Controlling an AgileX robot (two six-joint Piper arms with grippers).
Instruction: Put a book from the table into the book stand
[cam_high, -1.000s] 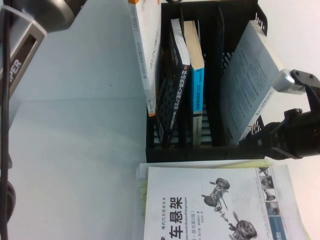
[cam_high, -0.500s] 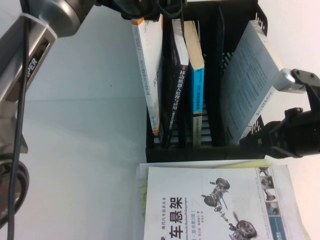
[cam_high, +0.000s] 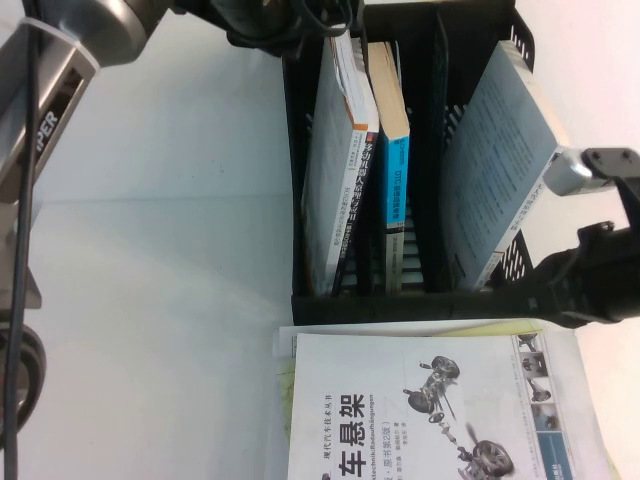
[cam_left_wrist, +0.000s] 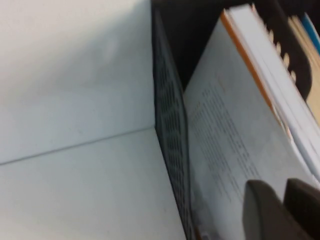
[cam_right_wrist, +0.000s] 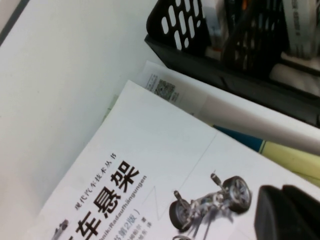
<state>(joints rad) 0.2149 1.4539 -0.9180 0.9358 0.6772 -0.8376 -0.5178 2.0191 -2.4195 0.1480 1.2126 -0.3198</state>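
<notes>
The black book stand (cam_high: 400, 305) sits at the table's far side. A white book with an orange edge (cam_high: 325, 170) stands in its leftmost slot, leaning on the black book (cam_high: 365, 175). My left gripper (cam_high: 300, 20) is at that book's top end and is closing, with nothing in it. In the left wrist view the fingers (cam_left_wrist: 262, 212) lie against the cover (cam_left_wrist: 225, 130), beside the stand's mesh wall (cam_left_wrist: 170, 130). My right gripper (cam_high: 540, 295) hovers shut and empty by the stand's front right corner, above a white car-suspension book (cam_high: 400, 410), also in the right wrist view (cam_right_wrist: 150, 165).
A blue book (cam_high: 393, 170) stands next to the black one. A grey book (cam_high: 495, 160) leans in the right slot. Under the suspension book lie a white sheet (cam_right_wrist: 225, 112) and a yellow cover (cam_right_wrist: 295, 157). Open table lies left of the stand.
The left gripper has lowered the white book into the leftmost slot. The right arm has drawn back slightly to the right.
</notes>
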